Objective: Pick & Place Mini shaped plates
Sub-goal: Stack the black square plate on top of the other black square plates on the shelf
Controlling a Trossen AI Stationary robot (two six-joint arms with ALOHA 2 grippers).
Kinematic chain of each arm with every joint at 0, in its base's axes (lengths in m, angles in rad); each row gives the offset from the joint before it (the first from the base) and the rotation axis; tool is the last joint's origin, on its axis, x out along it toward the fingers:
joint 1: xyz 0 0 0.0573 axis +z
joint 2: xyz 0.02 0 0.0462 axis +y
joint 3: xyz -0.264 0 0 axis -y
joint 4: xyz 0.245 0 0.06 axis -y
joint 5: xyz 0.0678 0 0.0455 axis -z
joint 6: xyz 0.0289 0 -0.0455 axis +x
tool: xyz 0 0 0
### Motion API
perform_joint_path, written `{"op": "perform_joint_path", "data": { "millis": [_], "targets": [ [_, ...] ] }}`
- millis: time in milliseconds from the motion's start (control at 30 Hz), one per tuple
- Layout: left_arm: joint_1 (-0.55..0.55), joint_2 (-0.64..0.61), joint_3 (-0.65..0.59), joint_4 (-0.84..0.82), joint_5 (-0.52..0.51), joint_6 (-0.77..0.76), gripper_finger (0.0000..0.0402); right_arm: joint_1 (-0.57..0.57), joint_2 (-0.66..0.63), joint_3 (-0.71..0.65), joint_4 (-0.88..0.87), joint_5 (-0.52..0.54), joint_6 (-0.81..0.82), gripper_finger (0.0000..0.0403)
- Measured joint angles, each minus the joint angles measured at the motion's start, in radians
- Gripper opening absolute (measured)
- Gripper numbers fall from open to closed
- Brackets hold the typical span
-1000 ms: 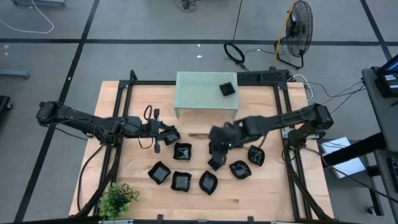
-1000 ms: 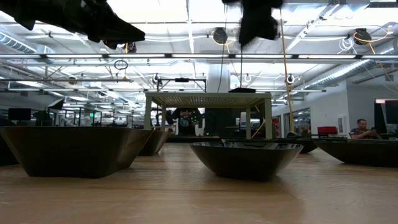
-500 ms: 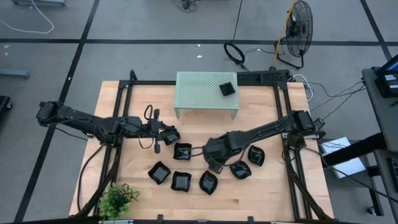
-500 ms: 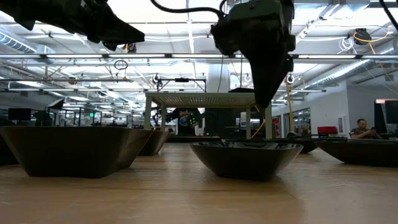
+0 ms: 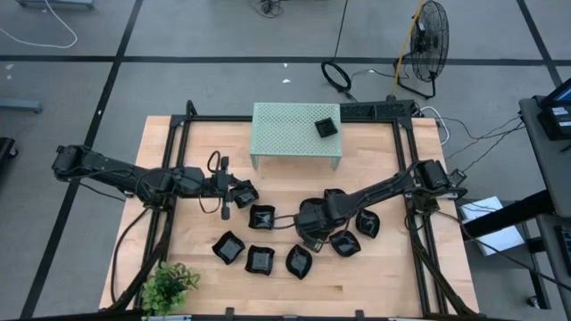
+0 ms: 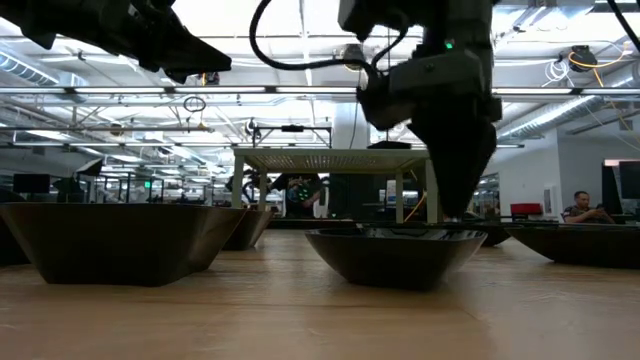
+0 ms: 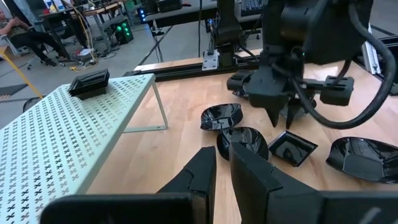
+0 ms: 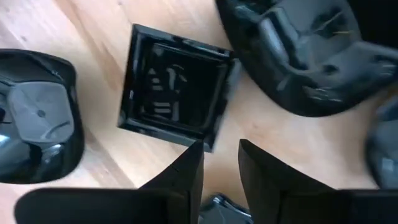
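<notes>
Wooden table (image 5: 205,276) seen from above. A pale green perforated stand (image 5: 285,132) sits at the far edge, carrying one black dish (image 5: 326,127). Mini shaped plates (image 5: 260,259), glossy black, lie loosely clustered across the table's middle toward the near edge. A small green plant (image 5: 169,283) occupies the near left corner.

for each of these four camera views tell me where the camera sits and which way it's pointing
High view: above the table, straight down; both arms, green stand.
Low view: at tabletop height, level across plates into the room; right gripper descending.
Left wrist view: on the left arm, past the left gripper toward the right arm.
Right wrist view: on the right arm, looking down at a square plate.
Shared: that square plate also shows in the left wrist view.
</notes>
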Motion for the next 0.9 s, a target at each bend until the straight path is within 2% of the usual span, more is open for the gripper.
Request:
{"op": "perform_joint_path", "data": {
  "millis": [167,633,900],
  "targets": [
    [0.0,0.0,0.0,0.0,0.0,0.0,0.0051,-0.003,0.0,-0.05,0.081,-0.016,-0.001,0.0091],
    [0.0,0.0,0.0,0.0,0.0,-0.002,0.0051,-0.014,-0.001,-0.052,0.137,0.01,-0.024,0.009],
    [0.0,0.0,0.0,0.0,0.0,-0.002,0.0051,-0.015,-0.001,-0.089,0.199,0.008,-0.021,0.0063]
  ]
}}
